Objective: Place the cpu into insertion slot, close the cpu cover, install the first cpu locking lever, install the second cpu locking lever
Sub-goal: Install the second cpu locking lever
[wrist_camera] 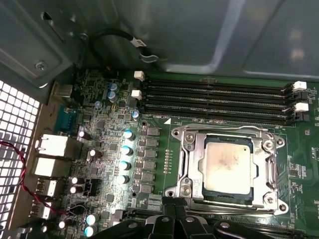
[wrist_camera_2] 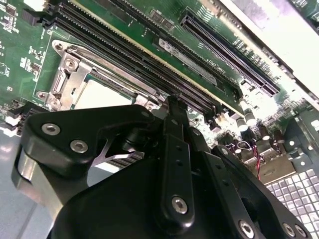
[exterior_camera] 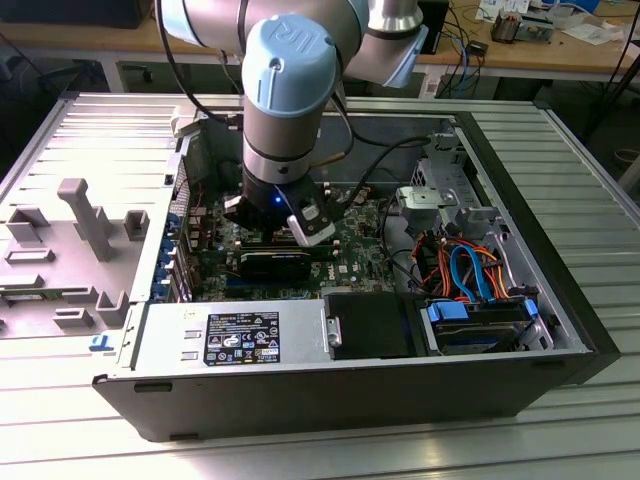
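where the tool hangs, fingers shut, cpu just beside, seated under cpu cover

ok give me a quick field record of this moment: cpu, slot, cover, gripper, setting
cpu: dull silver chip lying flat in the socket, seen through the cover's window
insertion slot: silver-edged socket on the green motherboard, beside the long black memory slots
cpu cover: metal frame lying down over the chip's edges
gripper: black fingers at the socket's edge, holding nothing visible; fully shut
setting: open computer case on a slatted metal table, arm reaching down into it
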### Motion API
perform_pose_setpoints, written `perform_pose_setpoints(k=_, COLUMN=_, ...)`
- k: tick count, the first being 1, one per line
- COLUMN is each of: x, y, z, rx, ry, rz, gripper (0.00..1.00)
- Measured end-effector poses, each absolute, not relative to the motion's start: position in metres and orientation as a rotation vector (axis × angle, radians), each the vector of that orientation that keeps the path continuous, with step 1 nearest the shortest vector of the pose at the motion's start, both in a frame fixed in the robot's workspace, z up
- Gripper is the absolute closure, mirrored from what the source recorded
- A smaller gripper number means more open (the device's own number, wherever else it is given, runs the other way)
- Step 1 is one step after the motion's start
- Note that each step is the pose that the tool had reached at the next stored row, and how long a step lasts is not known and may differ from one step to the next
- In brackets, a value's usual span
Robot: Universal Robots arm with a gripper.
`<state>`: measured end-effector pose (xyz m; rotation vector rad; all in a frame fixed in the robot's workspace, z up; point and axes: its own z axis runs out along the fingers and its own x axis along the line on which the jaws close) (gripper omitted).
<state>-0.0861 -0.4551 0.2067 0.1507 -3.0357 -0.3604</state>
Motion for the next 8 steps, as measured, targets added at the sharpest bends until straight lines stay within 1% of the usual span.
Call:
perform_pose_setpoints(k=4, x=-0.0865, y=-0.4551, z=0.2055, rx=0.151, ry=-3.035, rz=-0.375, gripper=0.89)
perform_pose_setpoints(k=8, x=-0.0864, y=-0.4551, z=0.2053, rx=0.151, ry=-3.034, rz=-0.377, gripper=0.89)
